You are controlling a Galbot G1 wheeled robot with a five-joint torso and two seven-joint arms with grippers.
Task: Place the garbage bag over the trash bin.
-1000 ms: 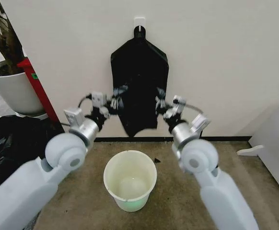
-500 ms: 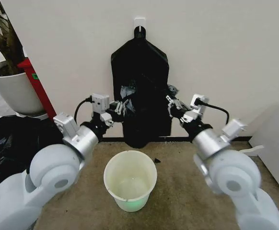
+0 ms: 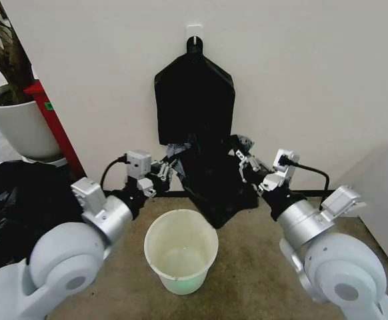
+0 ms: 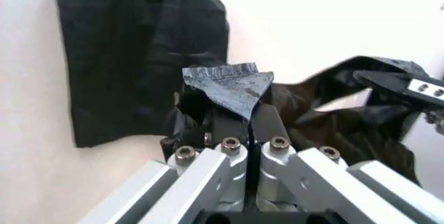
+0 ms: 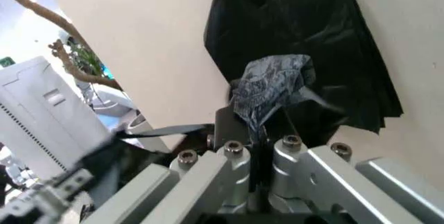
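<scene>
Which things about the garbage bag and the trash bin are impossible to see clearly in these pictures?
- Whether the garbage bag is opened at its mouth: in the head view its black folds merge together between the left gripper and the right gripper.
- Lower edge of the hanging black bundle: head view, covered by the bag.
- Far outer side of the trash bin: head view, hidden behind its own rim.
- Finger pads: both wrist views, covered by pinched plastic.

Garbage bag (image 3: 214, 183) covering the hanging bundle's (image 3: 194, 100) lower edge, plant pot (image 3: 17, 120) cut by the frame edge
</scene>
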